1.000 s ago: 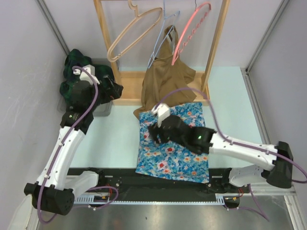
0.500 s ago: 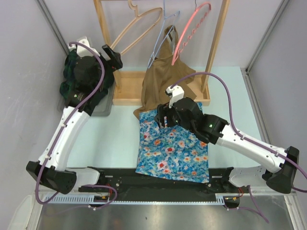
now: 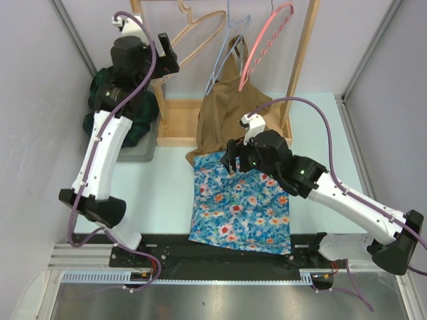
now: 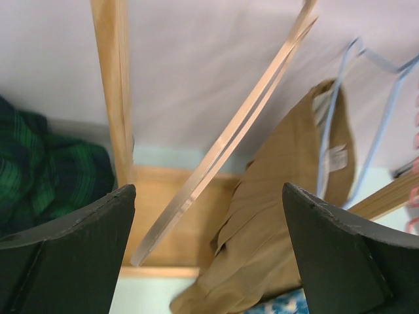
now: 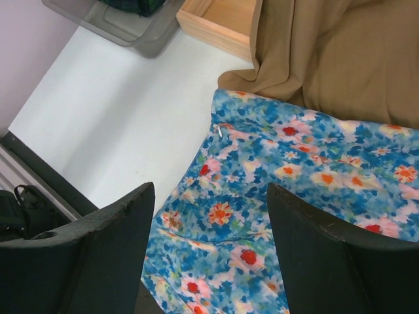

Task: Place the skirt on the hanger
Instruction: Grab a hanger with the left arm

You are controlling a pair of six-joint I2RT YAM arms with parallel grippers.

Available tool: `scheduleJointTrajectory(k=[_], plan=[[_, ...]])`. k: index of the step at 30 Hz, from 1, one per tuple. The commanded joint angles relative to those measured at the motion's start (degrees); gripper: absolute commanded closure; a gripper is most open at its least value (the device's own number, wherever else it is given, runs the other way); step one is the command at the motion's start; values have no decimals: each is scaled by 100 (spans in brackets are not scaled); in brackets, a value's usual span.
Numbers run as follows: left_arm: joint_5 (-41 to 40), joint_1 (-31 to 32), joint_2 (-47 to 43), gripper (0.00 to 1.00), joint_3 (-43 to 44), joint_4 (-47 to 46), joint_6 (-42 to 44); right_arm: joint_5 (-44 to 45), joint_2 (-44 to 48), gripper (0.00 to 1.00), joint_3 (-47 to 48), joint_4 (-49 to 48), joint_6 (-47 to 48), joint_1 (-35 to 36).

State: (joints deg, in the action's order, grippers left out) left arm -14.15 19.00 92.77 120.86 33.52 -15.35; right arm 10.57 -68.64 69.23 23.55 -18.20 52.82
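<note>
Left arm extended toward 12 o'clock; left gripper [image 3: 167,57] wide open and empty, facing the beige hanger [image 3: 190,41]. Right arm reaches toward 10 o'clock; right gripper [image 3: 230,162] open and empty above the floral skirt [image 3: 240,207], which lies flat on the table [image 3: 160,193] at 6 o'clock of the wooden rack [image 3: 300,60].

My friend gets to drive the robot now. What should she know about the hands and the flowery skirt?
Left hand: open and empty, raised at the tan hanger on the wooden rack, not gripping it.
Right hand: open and empty, over the top edge of the floral skirt.
The skirt lies flat on the table, below the rack.
Done: nothing yet; the skirt is on no hanger.
Left: take a hanger, lift the skirt, and fit it on.
</note>
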Motion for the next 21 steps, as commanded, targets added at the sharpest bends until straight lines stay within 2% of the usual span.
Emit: scheduleJointTrajectory(k=[1,6,9,10,12,13,21], plan=[[-210,-46,258,2,465,753,120,-230,167,27,12,18,71,-70],[-501,-72,514,0,861,1008,217,-292,220,27,-50,71,71,-96],[-343,-72,575,7,869,1043,252,-310,228,27,-59,71,71,-131],[-238,-72,575,16,869,1043,244,-318,228,27,-50,71,62,-131],[-53,-72,558,25,799,1017,252,-310,237,27,-59,79,71,-158],[148,-72,549,32,782,1008,261,-310,237,27,-59,79,62,-158],[624,-72,452,56,474,938,366,-275,264,28,-112,27,0,-193]])
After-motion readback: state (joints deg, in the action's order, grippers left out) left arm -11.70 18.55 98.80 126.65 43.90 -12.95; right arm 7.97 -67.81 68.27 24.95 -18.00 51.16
